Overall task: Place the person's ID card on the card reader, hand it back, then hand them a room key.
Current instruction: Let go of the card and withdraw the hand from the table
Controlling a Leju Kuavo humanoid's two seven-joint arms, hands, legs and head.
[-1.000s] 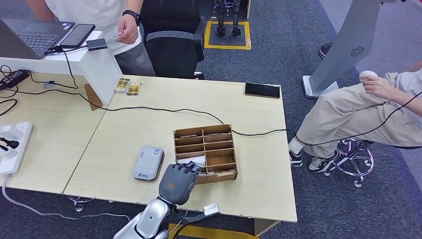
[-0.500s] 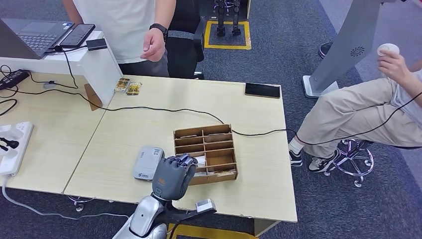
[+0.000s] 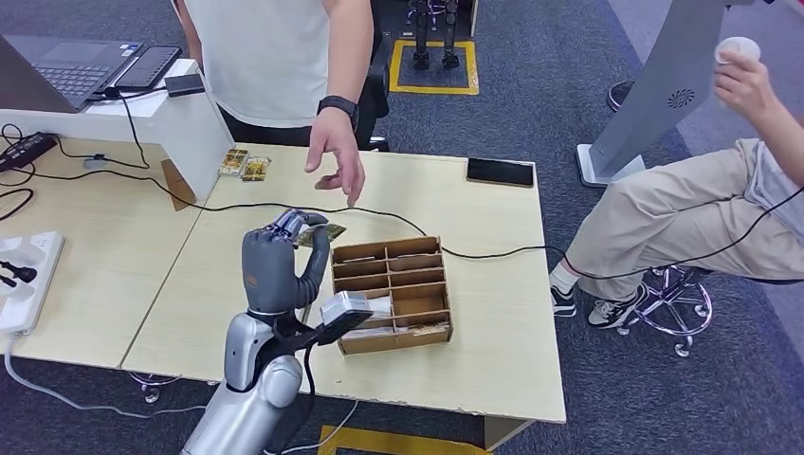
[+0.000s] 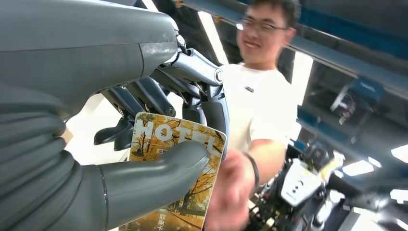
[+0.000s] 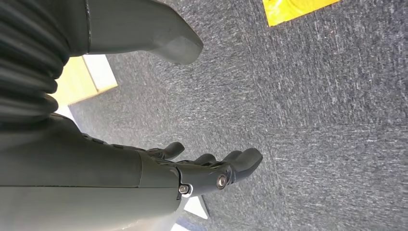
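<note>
Above the counter (image 3: 474,360), the left hand (image 3: 275,261) pinches the room key (image 3: 320,232), the person's open hand (image 3: 338,161) near, up and right.

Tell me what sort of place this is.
Probably a robot lab staging a hotel check-in: the left hand holds up a HOTEL card beside a wooden card box, on a cabled desk.

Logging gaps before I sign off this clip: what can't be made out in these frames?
- Card reader: in the head view the left hand and forearm cover its spot on the table.
- Room key card: small print unreadable in the left wrist view; the thumb covers part.
- Person's hand: blurred there, so contact with the card can't be told.
- Wooden organizer: slot contents too small.
- Right hand: hangs over carpet.
</note>
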